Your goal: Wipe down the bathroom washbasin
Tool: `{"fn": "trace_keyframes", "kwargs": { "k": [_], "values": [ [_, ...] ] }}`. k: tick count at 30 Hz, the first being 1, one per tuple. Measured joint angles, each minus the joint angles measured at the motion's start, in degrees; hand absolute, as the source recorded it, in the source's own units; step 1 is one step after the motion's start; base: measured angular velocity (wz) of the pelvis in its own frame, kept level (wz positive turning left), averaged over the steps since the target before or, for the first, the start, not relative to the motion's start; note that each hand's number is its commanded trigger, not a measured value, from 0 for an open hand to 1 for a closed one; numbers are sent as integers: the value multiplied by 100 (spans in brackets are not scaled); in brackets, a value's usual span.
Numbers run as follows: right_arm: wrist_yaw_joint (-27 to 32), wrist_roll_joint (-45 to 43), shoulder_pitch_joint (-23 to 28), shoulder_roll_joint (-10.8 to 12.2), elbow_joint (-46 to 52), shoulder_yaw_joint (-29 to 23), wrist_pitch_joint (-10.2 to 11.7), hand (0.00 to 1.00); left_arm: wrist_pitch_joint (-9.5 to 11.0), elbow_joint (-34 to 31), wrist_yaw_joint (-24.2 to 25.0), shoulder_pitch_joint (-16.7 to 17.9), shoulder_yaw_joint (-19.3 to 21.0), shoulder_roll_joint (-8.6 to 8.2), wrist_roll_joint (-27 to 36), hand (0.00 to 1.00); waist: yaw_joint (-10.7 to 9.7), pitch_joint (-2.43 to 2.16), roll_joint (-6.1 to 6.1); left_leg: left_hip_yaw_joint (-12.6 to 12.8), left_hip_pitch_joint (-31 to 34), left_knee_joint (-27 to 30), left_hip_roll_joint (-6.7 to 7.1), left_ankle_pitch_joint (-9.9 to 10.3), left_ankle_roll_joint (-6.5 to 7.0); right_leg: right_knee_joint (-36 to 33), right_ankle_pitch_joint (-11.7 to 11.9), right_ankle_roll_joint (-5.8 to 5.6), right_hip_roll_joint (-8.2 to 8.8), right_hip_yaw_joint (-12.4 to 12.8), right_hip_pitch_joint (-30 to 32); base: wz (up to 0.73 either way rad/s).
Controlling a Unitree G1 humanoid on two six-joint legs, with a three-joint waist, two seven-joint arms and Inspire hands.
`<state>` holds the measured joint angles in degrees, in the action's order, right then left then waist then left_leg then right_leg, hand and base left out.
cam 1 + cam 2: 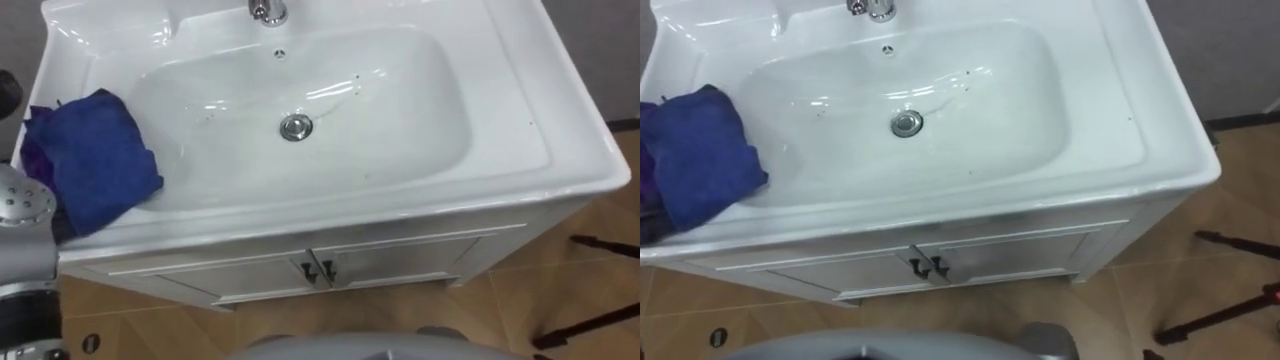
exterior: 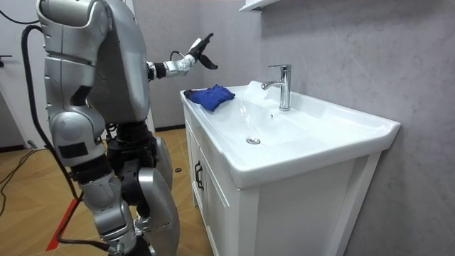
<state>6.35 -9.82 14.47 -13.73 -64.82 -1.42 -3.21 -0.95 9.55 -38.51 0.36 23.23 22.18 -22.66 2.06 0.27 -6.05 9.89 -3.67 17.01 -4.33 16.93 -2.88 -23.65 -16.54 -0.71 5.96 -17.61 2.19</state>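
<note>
The white basin (image 1: 420, 120) lies right below me, with a metal drain (image 1: 296, 127) in the middle of its bowl and a chrome tap (image 1: 268, 10) at the back. A crumpled blue cloth (image 1: 95, 155) sits on the basin's left rim and hangs slightly over the bowl's edge. In the room view I stand facing the basin (image 2: 334, 117), and the cloth (image 2: 211, 97) is at its far end. My left hand (image 2: 199, 51) is raised in the air above and beside the cloth, not touching it, with its fingers spread open.
A white cabinet with two doors and dark handles (image 1: 318, 270) stands under the basin, on a wooden floor. Dark tripod legs (image 1: 600, 245) lie on the floor at the right. A grey wall rises behind the tap (image 2: 284, 85).
</note>
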Motion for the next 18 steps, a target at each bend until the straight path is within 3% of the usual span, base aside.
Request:
{"fn": "trace_keyframes", "kwargs": {
  "k": [4, 6, 13, 18],
  "values": [
    [-11, 3, 2, -4, 59, -46, -61, 0, -31, 0, -138, 283, 237, -1, 153, 0, 71, -28, -40, -54, -9, -44, 14, 0, 0, 55, 0, -11, 7, -40, -11, 8],
    [-26, 32, 14, -11, 58, -111, -188, 0, -134, 10, -145, 520, 303, 0, 340, 0, 173, -76, -44, -65, -53, -90, 18, -1, 1, 46, 2, -15, 7, -41, -44, 0],
    [-209, 35, -37, -32, 66, -113, -196, 0, -173, 167, -127, 1191, 384, -11, 1138, 0, 332, -40, 77, -141, -175, -181, 49, -22, 2, 102, -12, -36, 19, -55, -151, 4],
    [-491, -7, -57, -56, 44, -110, -322, 0, -174, 1088, -105, 1491, 380, -227, 1570, 0, 323, -47, 137, -218, -175, -185, 117, -45, 40, 79, -28, -72, 97, -126, -146, 9]
  ]
}}
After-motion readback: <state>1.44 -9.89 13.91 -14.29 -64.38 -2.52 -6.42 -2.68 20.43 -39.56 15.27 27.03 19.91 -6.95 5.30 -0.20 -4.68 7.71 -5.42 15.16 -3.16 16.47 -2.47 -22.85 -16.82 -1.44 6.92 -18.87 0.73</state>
